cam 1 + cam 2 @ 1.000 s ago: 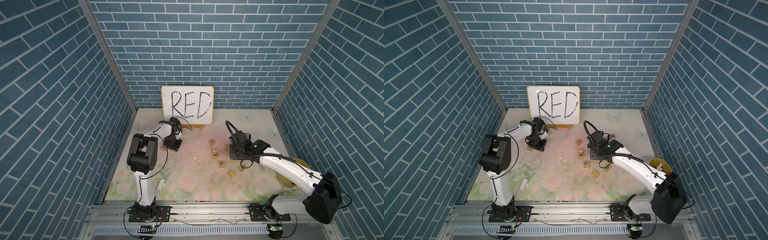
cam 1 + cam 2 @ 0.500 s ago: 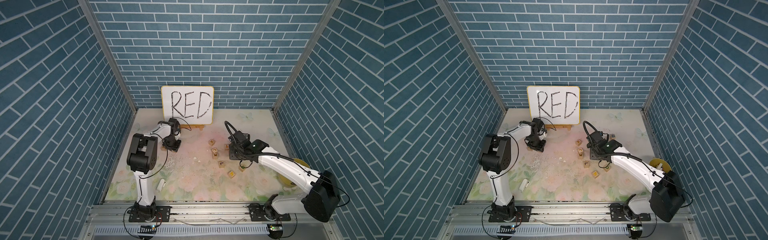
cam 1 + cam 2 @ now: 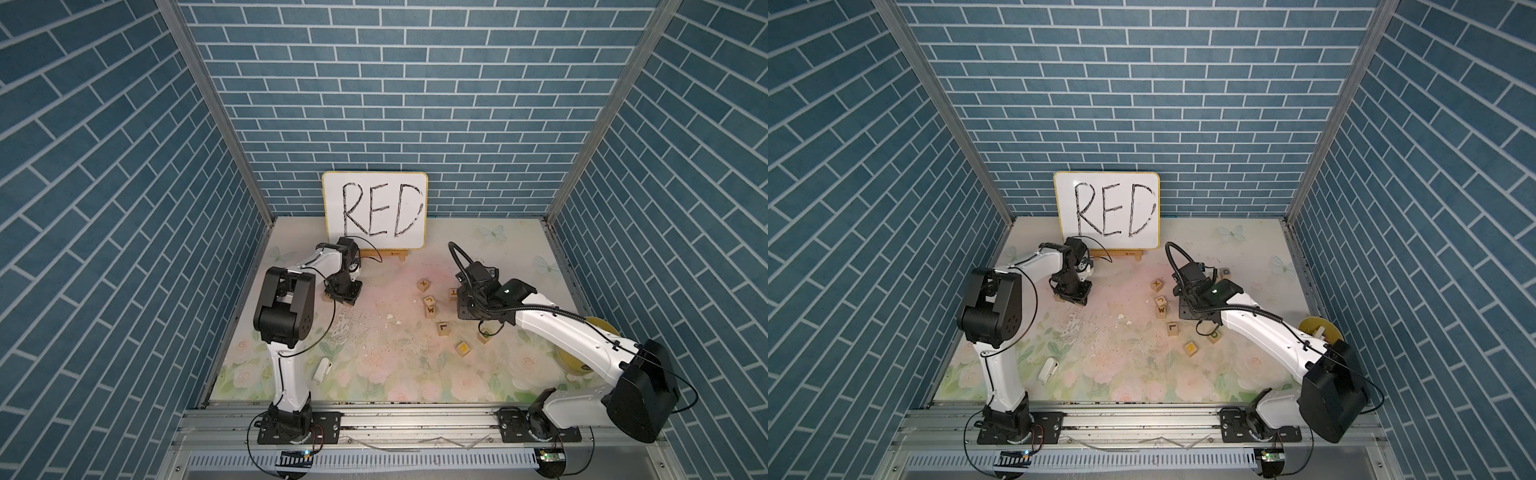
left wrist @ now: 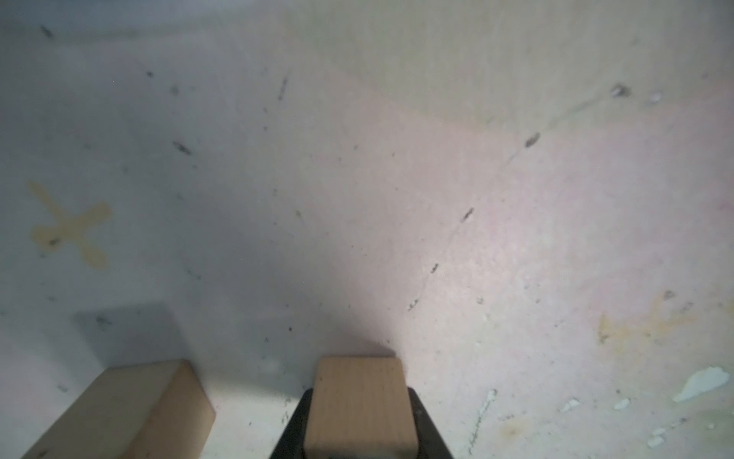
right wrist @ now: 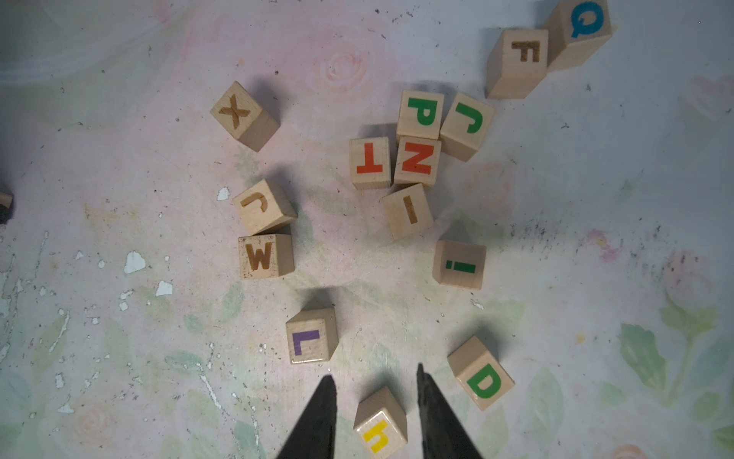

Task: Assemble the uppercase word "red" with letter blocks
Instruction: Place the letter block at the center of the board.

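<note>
Left hand (image 4: 359, 435) grips a block (image 4: 359, 391), letter hidden.

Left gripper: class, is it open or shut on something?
Shut on a wooden block: the left gripper clamps its two sides in the left wrist view.

Stereo overhead + close-up wrist cams

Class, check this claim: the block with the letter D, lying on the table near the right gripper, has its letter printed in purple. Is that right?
No. The letter on the D block is green, not purple; purple is on the L block. Otherwise it stands: the D block lies on the table near the right gripper. The right wrist view shows this.
</note>
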Robot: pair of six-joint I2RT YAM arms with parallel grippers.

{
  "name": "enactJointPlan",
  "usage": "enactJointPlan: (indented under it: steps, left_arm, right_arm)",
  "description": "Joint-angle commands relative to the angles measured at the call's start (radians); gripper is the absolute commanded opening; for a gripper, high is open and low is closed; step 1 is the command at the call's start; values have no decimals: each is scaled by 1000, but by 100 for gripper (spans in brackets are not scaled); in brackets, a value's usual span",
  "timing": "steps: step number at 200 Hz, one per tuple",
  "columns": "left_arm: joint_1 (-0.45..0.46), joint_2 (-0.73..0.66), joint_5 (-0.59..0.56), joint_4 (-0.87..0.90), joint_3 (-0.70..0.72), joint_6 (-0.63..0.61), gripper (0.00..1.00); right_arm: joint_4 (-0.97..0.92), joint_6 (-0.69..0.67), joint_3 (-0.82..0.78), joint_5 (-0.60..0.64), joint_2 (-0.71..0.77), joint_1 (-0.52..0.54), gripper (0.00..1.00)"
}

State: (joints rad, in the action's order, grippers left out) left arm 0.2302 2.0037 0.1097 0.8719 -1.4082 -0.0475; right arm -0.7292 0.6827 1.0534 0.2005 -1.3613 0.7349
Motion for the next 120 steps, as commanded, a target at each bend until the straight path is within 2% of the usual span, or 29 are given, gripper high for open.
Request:
enactJointPlan:
  steps: [1, 52, 120]
  left_arm:
    - [-5, 4, -4, -2, 8, 9, 34]
    - [-2, -6, -4, 9, -8, 1, 46]
    - [-2, -113, -7, 38, -38, -12, 53]
  right_arm:
    - [-2, 15, 5, -1, -14, 3, 36]
    - [1, 18, -1, 21, 8, 3, 37]
    - [-26, 31, 0, 52, 27, 3, 42]
